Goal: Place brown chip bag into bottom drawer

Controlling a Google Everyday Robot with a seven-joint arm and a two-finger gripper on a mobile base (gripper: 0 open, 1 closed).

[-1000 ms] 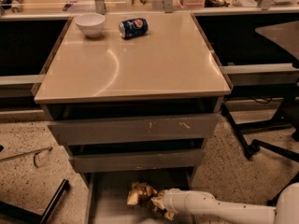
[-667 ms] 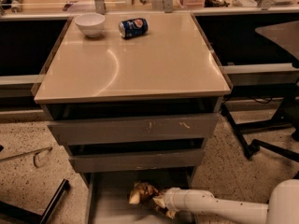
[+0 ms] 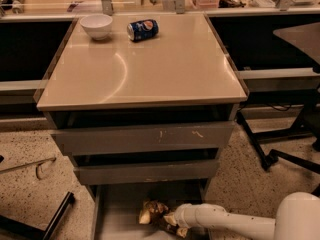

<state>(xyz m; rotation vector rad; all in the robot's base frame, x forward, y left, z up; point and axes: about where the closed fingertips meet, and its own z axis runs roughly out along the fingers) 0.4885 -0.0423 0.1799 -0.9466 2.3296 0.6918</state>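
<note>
Down at the lower edge of the view, the bottom drawer (image 3: 117, 219) stands pulled out beneath the cabinet, its flat grey floor showing between thin side rails. The brown chip bag (image 3: 152, 213) lies inside this drawer, on its floor, near the middle. It is crumpled, with a pale yellow end turned to the left and dark folds behind. The gripper (image 3: 172, 219) is at the bag's right side, low inside the drawer and right against the crinkled foil. The bag covers its tip, but it is clamped on the bag. The white arm (image 3: 235, 225) runs from the gripper to the right along the bottom of the view and ends in a large rounded white joint at the lower right corner. Above the open tray sit two grey-fronted drawers: the middle drawer (image 3: 145, 172) just above the bag and the upper drawer (image 3: 145, 138) over it, with pale scratches on its front. On top, the beige table (image 3: 150, 74) carries a white bowl (image 3: 96, 25) near its far left corner. A blue soda can (image 3: 143, 29) lies on its side just right of the bowl, the two apart. A dark chair base (image 3: 270, 154) stands on the speckled floor (image 3: 30, 194) to the right of the cabinet.
</note>
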